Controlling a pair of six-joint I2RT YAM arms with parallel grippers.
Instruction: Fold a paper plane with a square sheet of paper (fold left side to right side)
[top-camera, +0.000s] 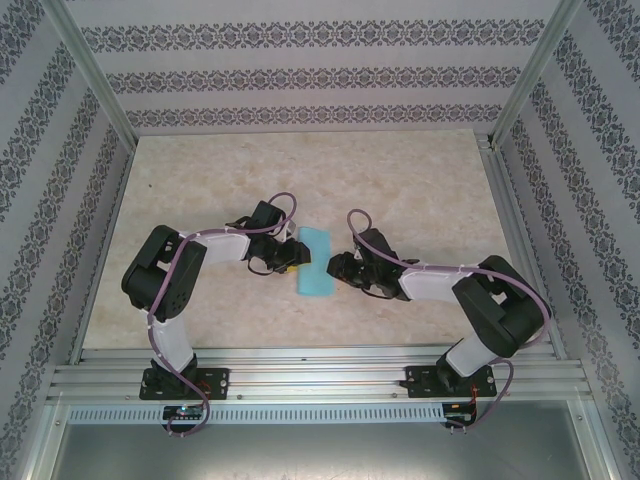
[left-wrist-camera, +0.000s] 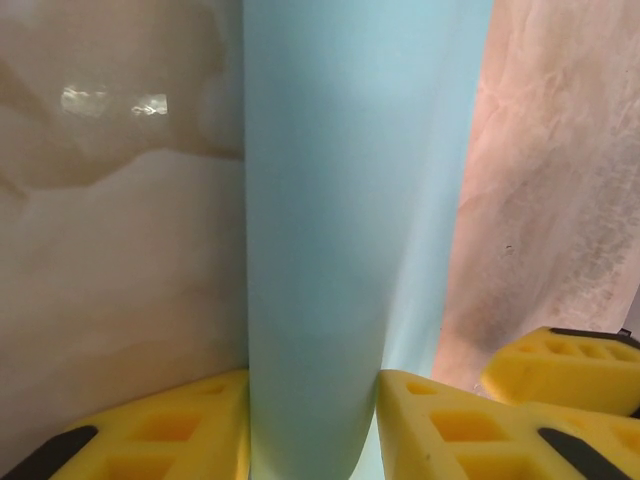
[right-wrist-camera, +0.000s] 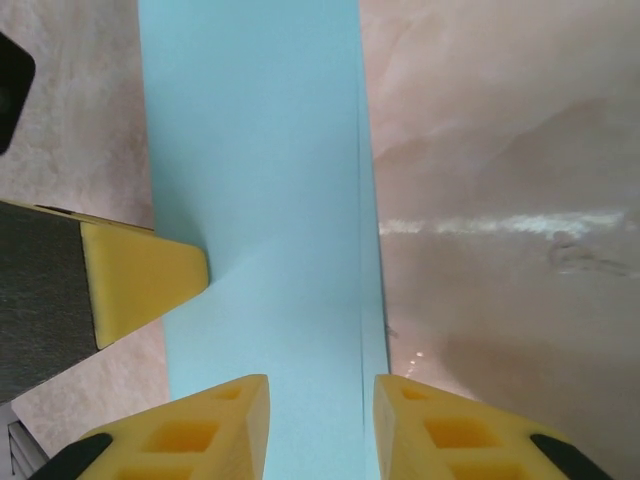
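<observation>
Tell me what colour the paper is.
The paper is light turquoise-blue, clearest in the right wrist view.

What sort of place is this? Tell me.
Probably a lab robot test cell, not a home: an aluminium frame fences a marble-look table, patterned panels wall it in, and a left arm and right arm are bolted to the front rail.

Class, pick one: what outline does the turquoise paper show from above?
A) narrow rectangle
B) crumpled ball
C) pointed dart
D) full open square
A: the sheet of paper lies as a slim rectangle on the table between the left hand and the right hand, with a layered edge in the right wrist view.
</observation>
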